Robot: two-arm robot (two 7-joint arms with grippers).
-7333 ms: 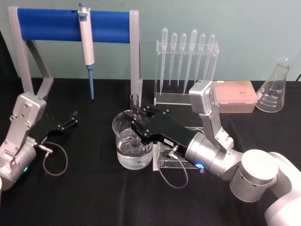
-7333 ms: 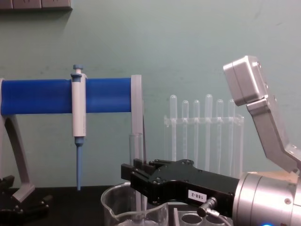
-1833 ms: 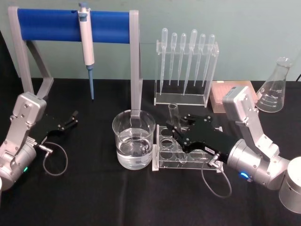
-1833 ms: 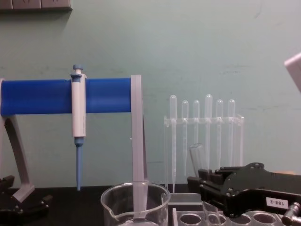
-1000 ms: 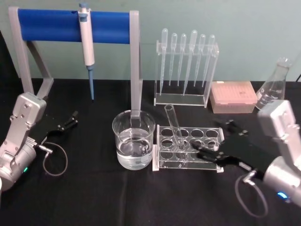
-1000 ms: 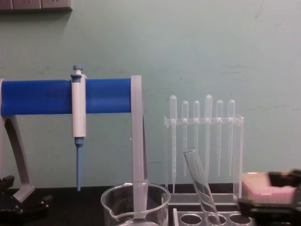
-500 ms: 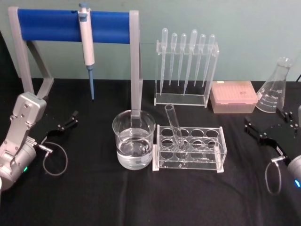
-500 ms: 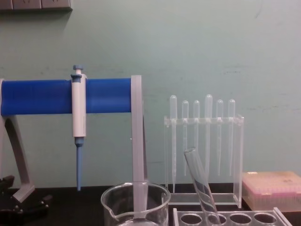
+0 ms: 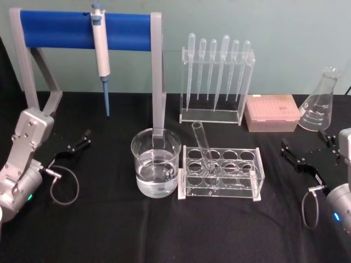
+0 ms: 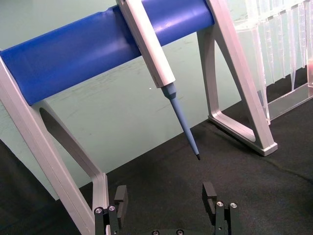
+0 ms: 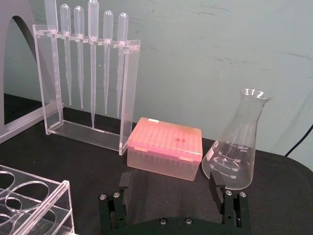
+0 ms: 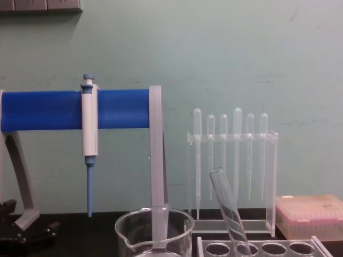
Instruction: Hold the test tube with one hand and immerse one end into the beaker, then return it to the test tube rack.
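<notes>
Your right gripper (image 9: 308,149) sits at the right side of the table, well apart from the rack (image 9: 220,173). Its jaws stand wide apart and hold nothing; in the right wrist view (image 11: 171,188) the gap between the two fingers is empty, with the pink tip box (image 11: 165,153) and the flask (image 11: 236,152) beyond it. Your left gripper (image 9: 85,139) is parked at the left side of the table, near the foot of the blue stand (image 9: 88,30). Its jaws are also wide apart and empty; in the left wrist view (image 10: 164,196) you see the tip of the pipettor (image 10: 161,71) above the gap.

The tube (image 9: 203,146) stands in the rack, in a hole of the column second from the beaker (image 9: 156,162). Nothing grips it. Its long axis is tilted, not upright: the open rim is up and leans to the left, toward the beaker, and the closed bottom is down inside the rack. In the chest view the tube (image 12: 227,208) shows the same lean. The beaker stands just beside the left end of the rack and has clear liquid in it.
</notes>
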